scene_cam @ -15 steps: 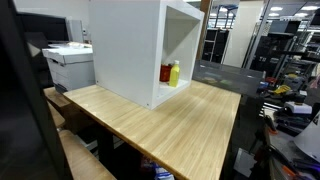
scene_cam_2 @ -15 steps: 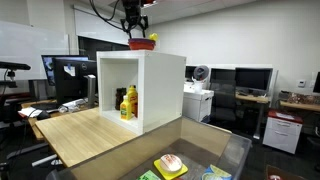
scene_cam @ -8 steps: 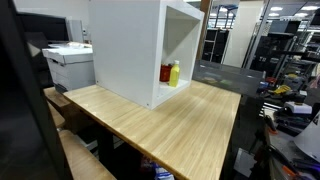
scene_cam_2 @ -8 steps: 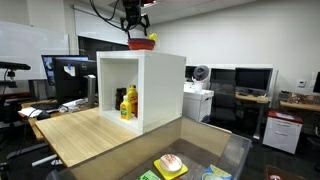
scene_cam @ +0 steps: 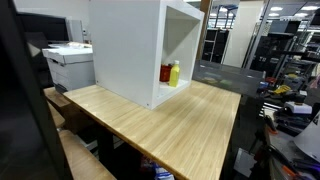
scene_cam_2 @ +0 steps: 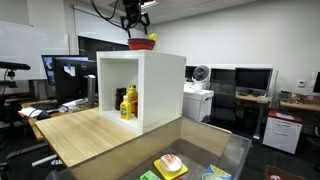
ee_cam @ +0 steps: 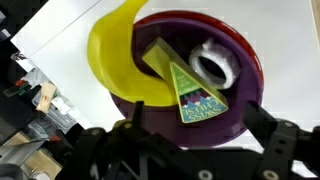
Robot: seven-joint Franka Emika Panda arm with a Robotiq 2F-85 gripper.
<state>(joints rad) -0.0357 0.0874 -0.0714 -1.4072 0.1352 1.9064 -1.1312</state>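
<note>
Atop the white cabinet [scene_cam_2: 160, 88], the red bowl [scene_cam_2: 142, 43] holding a yellow banana [ee_cam: 115, 50], a triangular wedge [ee_cam: 190, 92] and a white ring [ee_cam: 213, 65] sits free. Just above it, the gripper [scene_cam_2: 133, 28] hangs with jaws spread wide and empty, the placement seemingly complete.

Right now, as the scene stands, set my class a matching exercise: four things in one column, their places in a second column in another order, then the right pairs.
Things
1. bowl
2. yellow bottle
3. gripper
4. white ring

Places
A. inside the white cabinet, beside a red bottle
B. just above the bowl, jaws open
C. on top of the white cabinet
D. lying in the bowl

Pairs: 1-C, 2-A, 3-B, 4-D
</note>
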